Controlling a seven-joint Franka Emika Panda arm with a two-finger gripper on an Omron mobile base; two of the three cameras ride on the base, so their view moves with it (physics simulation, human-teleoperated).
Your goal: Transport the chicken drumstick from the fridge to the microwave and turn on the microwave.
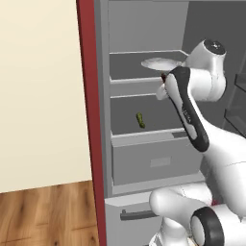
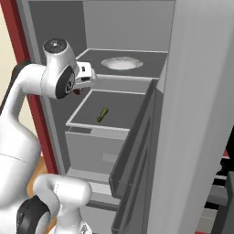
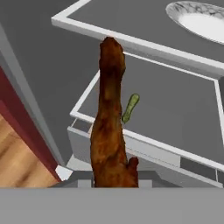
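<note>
Left base view: the fridge [image 1: 144, 163] stands open, with the arm reaching in front of its shelves. The gripper [image 1: 164, 78] sits at the edge of the upper shelf, with a bit of red showing by it. A plate [image 1: 156, 62] sits on that upper shelf and a little green veggie [image 1: 140, 120] lies on the shelf below. Right base view: same deal, with the gripper [image 2: 77, 90] just outside the shelf fronts and a reddish bit under it. Hand view: the drumstick [image 3: 110, 127] is clamped in the pincer and held in the air in front of the shelves, sticking out over the veggie.
</note>
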